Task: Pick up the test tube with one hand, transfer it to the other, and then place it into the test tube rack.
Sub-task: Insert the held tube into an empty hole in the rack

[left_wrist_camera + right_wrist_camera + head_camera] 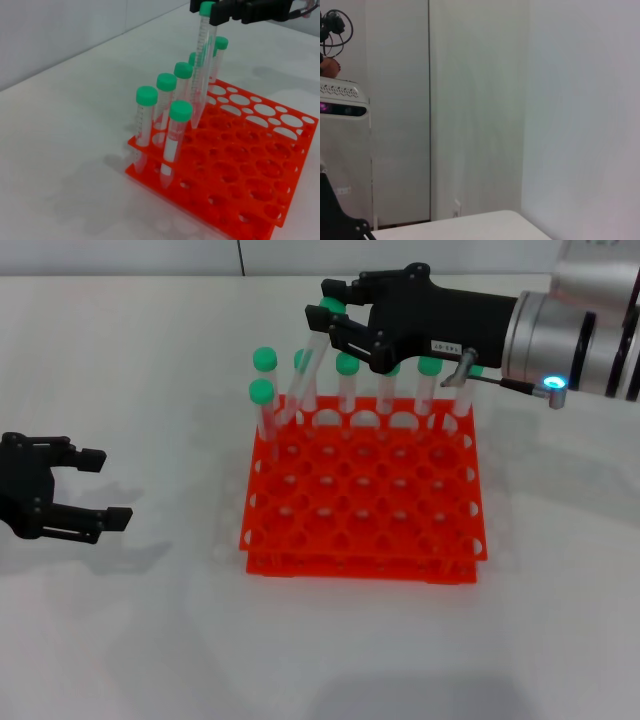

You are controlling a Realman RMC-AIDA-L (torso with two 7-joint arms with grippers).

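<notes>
The test tube (308, 370) is pinched at its green cap by the right gripper (335, 320), hanging tilted over the back-left part of the test tube rack (365, 530). Its tip is down at the rack's top tier, near the second hole of the back row; whether it has entered a hole cannot be told. In the left wrist view the same tube (201, 70) stands taller than its neighbours, cap up against the black fingers (220, 12).

Rack is orange, two tiers, grid of round holes, sitting on the white table (140, 620) about centre of the head view. Other green-capped tubes (346, 390) are seated along its back row, from 11 to 1 o'clock of the rack's centre. One more tube (262, 410) is in the second row at the left edge, roughly 10 o'clock.

Right arm (570, 335) comes in from 2 o'clock, wrist over the rack's back-right corner.

Left gripper (95, 485) is well apart from the rack, at 9 o'clock near the left edge of the head view, low over the table. Its fingers are spread, nothing between them.
</notes>
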